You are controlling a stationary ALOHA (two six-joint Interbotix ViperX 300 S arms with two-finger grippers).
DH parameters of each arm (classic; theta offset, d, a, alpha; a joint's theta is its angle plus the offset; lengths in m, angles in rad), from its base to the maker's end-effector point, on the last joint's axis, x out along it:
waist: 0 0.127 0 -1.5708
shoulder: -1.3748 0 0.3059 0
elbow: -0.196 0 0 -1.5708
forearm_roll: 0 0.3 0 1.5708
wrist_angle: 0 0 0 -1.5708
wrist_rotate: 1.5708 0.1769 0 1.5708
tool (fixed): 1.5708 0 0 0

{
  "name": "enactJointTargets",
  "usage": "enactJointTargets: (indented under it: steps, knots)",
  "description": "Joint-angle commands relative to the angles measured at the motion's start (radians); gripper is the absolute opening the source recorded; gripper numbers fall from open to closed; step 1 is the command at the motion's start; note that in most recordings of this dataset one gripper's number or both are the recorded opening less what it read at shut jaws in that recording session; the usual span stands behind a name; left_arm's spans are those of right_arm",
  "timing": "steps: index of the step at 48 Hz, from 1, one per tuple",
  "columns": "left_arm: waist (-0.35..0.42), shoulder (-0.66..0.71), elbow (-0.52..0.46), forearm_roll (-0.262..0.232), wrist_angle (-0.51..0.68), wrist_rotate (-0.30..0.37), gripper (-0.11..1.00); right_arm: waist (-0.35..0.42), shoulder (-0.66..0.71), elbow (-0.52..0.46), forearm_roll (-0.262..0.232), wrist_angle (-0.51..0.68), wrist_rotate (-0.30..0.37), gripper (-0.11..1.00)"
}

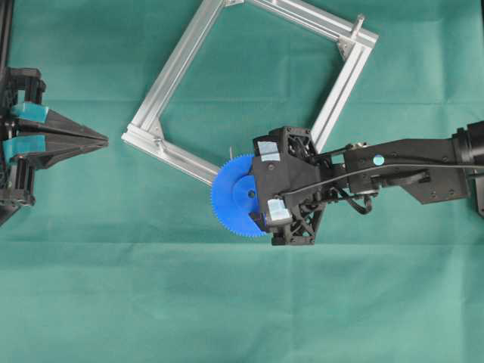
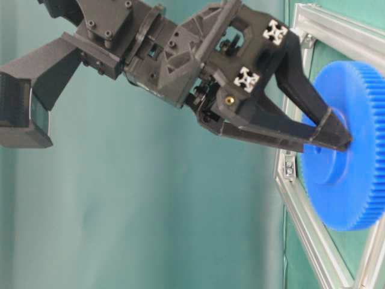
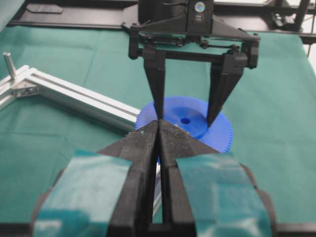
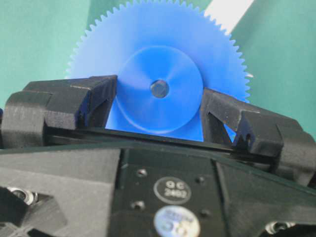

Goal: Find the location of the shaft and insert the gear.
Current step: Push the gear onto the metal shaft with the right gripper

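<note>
Spreading under everything was the green cloth [image 1: 91, 302], the widest thing in view. On it lay the square aluminium frame [image 1: 175, 69], set cornerwise like a diamond in the overhead view, its lower corner hidden under my right arm [image 1: 423, 166], which reached in from the right edge. My left arm stayed off at the left edge, well apart from the frame.

Next in size was the gear [image 1: 236, 198], bright blue, toothed all round its rim. It was held up off the cloth beside the frame's lower rail, its edge overlapping that rail in the overhead view. My right gripper [image 4: 159, 101] was clenched on the gear's raised hub [image 4: 159, 91], one black finger pressed to each side of it, the small centre hole [image 4: 159, 89] showing between them. From table level the fingertips [image 2: 334, 135] met the hub where it rose from the disc.

My left gripper [image 3: 159, 129] was clenched on nothing, its two fingers pressed together along their length.

Smallest was the silvery pin [image 1: 360, 23] standing upright at the frame's far right corner, well apart from the gear. Whether wire curled round it I could not tell.
</note>
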Motion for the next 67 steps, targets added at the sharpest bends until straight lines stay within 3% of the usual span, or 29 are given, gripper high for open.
enactJointTargets:
  steps: [1,67]
  knots:
    - [0.003,0.008,-0.023,-0.002,-0.011,-0.002,0.01,0.011,0.002,0.011,0.014,-0.002,0.003,0.69]
    - [0.005,0.008,-0.025,-0.002,-0.011,-0.002,0.01,-0.071,-0.032,0.101,0.000,-0.066,0.002,0.69]
